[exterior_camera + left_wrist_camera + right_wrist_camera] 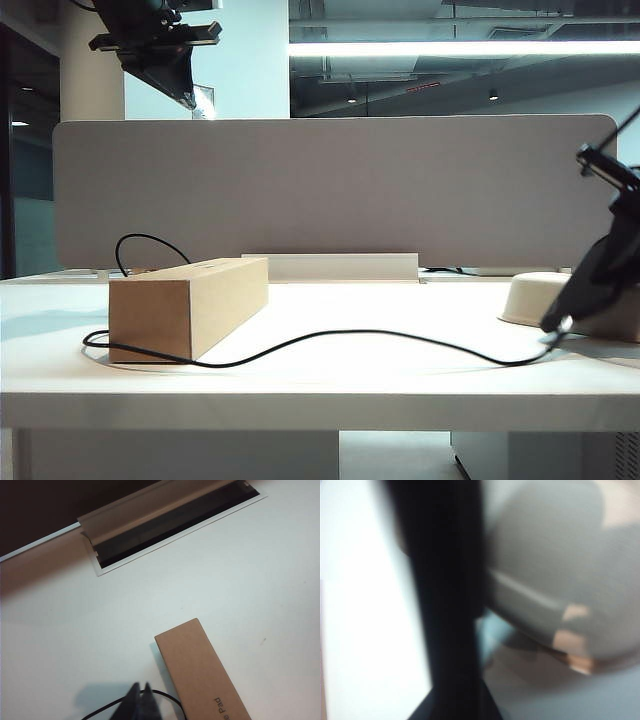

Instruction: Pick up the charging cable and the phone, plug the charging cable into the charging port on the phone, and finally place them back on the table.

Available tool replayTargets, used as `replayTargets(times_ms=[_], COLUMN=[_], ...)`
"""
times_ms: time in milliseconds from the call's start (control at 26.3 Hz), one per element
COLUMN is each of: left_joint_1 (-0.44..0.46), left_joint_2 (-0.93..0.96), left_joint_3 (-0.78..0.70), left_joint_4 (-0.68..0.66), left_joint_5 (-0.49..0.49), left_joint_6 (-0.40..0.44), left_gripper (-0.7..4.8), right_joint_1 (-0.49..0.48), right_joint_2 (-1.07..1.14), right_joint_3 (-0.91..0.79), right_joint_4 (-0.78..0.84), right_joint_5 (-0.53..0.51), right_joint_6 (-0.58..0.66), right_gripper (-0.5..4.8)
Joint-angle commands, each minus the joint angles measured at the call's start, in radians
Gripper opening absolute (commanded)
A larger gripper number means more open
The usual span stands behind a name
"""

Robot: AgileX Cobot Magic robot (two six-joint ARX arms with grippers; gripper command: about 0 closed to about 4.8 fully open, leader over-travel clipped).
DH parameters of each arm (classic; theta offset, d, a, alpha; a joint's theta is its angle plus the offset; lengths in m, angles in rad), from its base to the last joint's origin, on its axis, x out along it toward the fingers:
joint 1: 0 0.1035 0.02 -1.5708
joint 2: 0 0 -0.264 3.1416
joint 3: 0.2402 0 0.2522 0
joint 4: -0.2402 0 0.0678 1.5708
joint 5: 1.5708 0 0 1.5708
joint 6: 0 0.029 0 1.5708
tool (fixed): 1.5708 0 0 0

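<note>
Fingers of the left gripper (140, 700) are nearly closed, prob. on something thin, up high over the box (187, 305) on the left. Right gripper (556, 325) sits low at the right, by the charging cable (350, 335) end near the beige tray (535, 297); wrist view's too blurred, can't tell if it grips. Cable lies across the surface (320, 385). No phone visible. Pick-up, plugging & set-down prob. all remain.
</note>
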Motion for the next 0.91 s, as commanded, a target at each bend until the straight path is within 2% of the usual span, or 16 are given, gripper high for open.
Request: replayTargets(times_ms=[38,152,228,304,419,495,799,913], left_joint_1=[0.001,0.0,0.0,0.0,0.0,0.0,0.0,0.0], left_joint_2=[-0.005,-0.005,-0.005,-0.005,-0.005,-0.005,-0.005,-0.005], left_joint_3=[0.005,0.005,0.005,0.005,0.005,0.005,0.005,0.005], left_joint_4=[-0.007,-0.022,-0.022,-0.024,-0.026,-0.026,-0.044,-0.054], left_joint_5=[0.0,0.0,0.0,0.0,0.001,0.0,0.0,0.0], left_joint_6=[0.003,0.003,0.003,0.003,0.003,0.003,0.004,0.004], left_gripper=[-0.05,-0.05,-0.05,-0.05,-0.05,-0.05,-0.05,-0.05], right_joint_1=[-0.001,-0.001,-0.001,-0.001,-0.001,-0.001,-0.002,-0.002], right_joint_2=[0.0,0.0,0.0,0.0,0.0,0.0,-0.003,-0.015], right_joint_3=[0.0,0.0,0.0,0.0,0.0,0.0,0.0,0.0], right_joint_4=[-0.023,-0.023,-0.022,-0.022,-0.023,-0.023,-0.068,-0.112], right_joint_5=[0.034,0.052,0.055,0.055,0.053,0.051,0.05,0.052], right_joint_6=[0.002,0.002,0.002,0.002,0.002,0.002,-0.014,-0.021], right_gripper=[0.86,0.95,1.86,2.35,2.44,2.78,2.88,3.07])
